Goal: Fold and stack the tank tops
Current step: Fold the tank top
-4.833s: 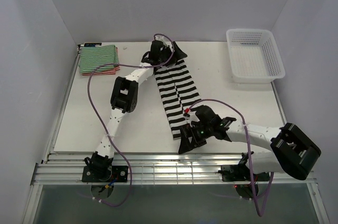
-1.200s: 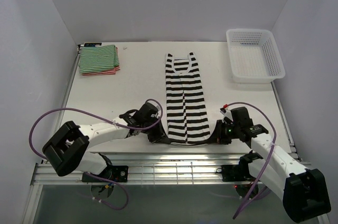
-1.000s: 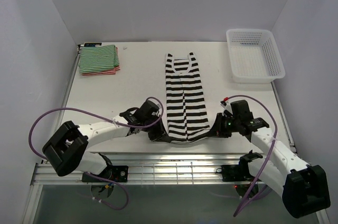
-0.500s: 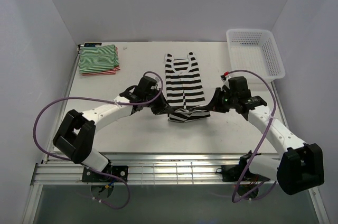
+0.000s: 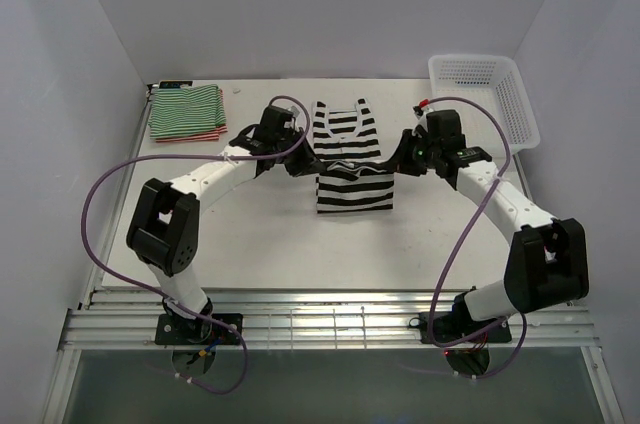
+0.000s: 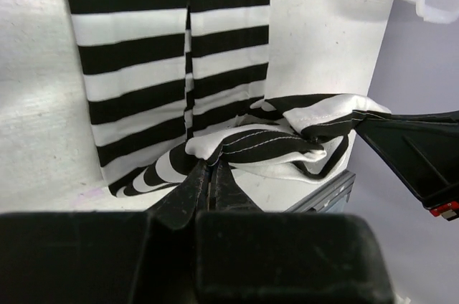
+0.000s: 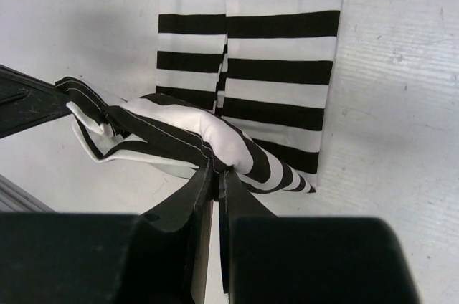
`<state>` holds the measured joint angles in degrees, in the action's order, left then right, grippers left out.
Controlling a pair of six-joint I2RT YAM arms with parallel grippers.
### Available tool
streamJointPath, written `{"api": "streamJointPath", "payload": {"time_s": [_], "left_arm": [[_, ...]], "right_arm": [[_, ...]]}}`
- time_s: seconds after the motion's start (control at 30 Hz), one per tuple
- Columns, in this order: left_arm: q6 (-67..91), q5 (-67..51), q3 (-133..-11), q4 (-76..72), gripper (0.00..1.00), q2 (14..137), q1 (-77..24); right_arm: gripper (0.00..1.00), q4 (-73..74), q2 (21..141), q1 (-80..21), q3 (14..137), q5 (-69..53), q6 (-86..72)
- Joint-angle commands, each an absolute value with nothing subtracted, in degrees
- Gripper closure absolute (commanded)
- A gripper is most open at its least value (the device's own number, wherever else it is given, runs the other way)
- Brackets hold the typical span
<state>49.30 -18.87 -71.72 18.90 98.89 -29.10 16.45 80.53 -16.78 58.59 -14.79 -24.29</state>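
Lab: white enclosure walls (image 5: 60,64), aluminium frame (image 5: 330,319).

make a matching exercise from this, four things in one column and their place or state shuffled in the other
Column one
1. black-and-white tank top
2. green-and-white tank top
3. basket
4. left fingers

Column two
a. far right corner of the table
b. shut on a hem corner
c. folded, far left corner
d. mid-table, near end lifted and doubled back

Pairs: 1-d, 2-c, 3-a, 4-b
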Motion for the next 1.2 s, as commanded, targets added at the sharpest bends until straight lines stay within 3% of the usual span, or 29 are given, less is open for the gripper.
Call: {"api": "streamJointPath", "payload": {"time_s": [0.0,0.57,1.17], "left_arm": [[46.85,-19.42,-75.84,20.21,1.00,100.54,-27.25],[44.83,-21.53,-85.69,19.86,1.00,112.14,-24.70],[44.21,-19.60,-88.41,21.09,1.00,117.50,-23.29]], "right_arm": [[0.92,12.22,83.49,-15.65,62.92,-15.99,-23.12],[0.92,9.84,97.03,-13.45,71.45,-18.10,-21.71],[0.92,6.33,106.78,-11.60,75.67,-24.87,-19.95]]}}
